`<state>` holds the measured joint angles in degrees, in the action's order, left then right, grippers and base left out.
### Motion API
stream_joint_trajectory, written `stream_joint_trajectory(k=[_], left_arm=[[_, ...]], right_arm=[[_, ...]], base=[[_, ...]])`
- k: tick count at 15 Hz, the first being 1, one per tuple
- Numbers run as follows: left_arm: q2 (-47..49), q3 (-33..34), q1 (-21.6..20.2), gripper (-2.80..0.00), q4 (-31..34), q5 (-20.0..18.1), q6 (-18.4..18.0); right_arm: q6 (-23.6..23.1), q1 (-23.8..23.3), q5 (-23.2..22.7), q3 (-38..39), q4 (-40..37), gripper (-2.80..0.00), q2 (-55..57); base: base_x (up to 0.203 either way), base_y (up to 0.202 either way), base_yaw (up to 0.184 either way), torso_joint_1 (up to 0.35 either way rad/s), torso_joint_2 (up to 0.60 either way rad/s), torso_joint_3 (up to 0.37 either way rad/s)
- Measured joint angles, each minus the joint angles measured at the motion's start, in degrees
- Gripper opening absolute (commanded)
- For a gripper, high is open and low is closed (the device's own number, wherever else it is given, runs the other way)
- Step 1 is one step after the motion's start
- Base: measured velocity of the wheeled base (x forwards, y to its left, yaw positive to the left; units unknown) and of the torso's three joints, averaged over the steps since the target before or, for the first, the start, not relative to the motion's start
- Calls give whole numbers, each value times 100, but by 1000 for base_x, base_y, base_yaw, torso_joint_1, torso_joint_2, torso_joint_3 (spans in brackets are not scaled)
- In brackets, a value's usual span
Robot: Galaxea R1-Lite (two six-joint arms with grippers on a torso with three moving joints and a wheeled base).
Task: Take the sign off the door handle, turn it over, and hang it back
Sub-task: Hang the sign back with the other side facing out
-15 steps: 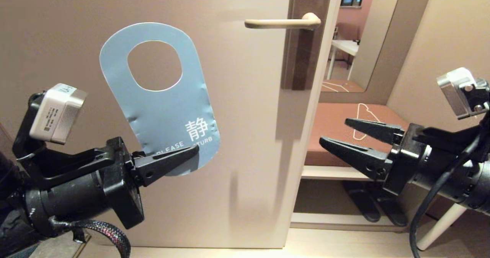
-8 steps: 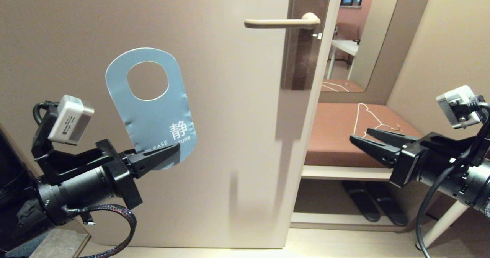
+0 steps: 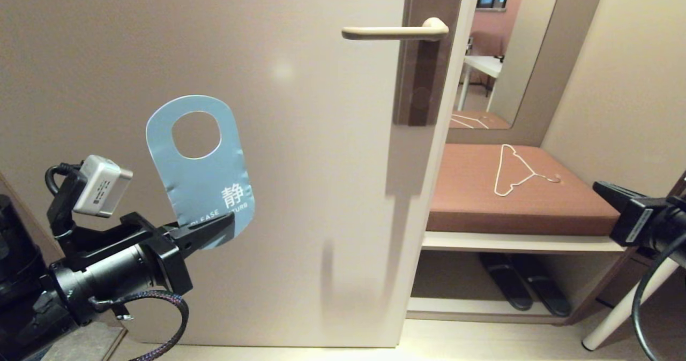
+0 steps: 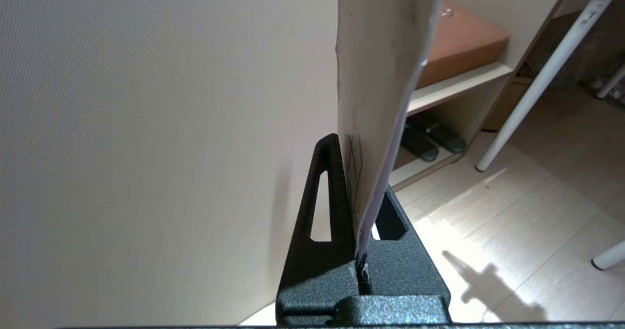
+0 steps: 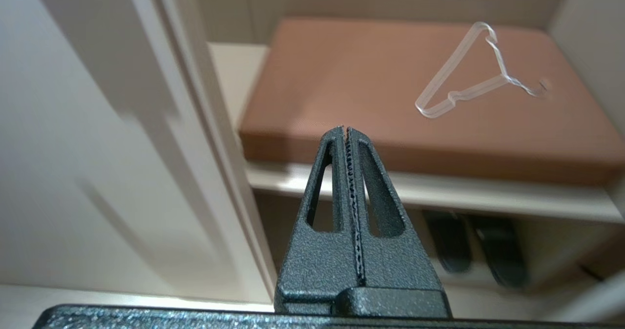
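Now the sign (image 3: 201,181) stands upright, bottom edge pinched between left gripper (image 3: 225,226) fingers (image 4: 328,192) — right pair clenched empty

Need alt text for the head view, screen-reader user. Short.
The left gripper, low on the left, holds the blue sign by its bottom edge, upright before a beige door, well below and left of the bare door handle. The right gripper sits at the far right by a bench.
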<state>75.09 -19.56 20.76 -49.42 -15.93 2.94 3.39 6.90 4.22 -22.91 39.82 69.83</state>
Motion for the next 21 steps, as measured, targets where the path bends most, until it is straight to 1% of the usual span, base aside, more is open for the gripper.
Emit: stream_joint_trajectory(k=[4, 8, 11, 13, 16, 18, 20, 21], left_arm=[[-36, 61, -40, -280, -5, -2, -1], [-67, 61, -47, -280, -2, -5, -19], [-71, 58, -47, -280, -2, -7, -231], [-75, 58, -47, -280, -5, -5, -251], [-119, 66, -45, -280, -5, -2, -254], [-152, 66, -45, -280, -11, 2, -253], [-180, 61, -50, -280, -18, 1, -253], [-197, 57, -54, -280, -21, 6, -253]], right_arm=[[-285, -282, -27, 1094, -11, -280, -828], [-361, -578, 18, 1916, -41, -280, -1817], [-412, -655, 99, 2229, -194, -280, -2379], [-427, -767, 156, 2275, -517, -280, -2786], [-457, -875, 144, 2289, -1444, -280, -3609], [-529, -893, -87, 2291, -1952, -280, -3991], [-617, -901, -519, 2291, -2301, -280, -4315], [-696, -901, -624, 2291, -2510, -280, -4492]], base=[[0, 0, 0, 0, 0, 0], [0, 0, 0, 0, 0, 0], [0, 0, 0, 0, 0, 0], [0, 0, 0, 0, 0, 0], [0, 0, 0, 0, 0, 0], [0, 0, 0, 0, 0, 0], [0, 0, 0, 0, 0, 0], [0, 0, 0, 0, 0, 0]])
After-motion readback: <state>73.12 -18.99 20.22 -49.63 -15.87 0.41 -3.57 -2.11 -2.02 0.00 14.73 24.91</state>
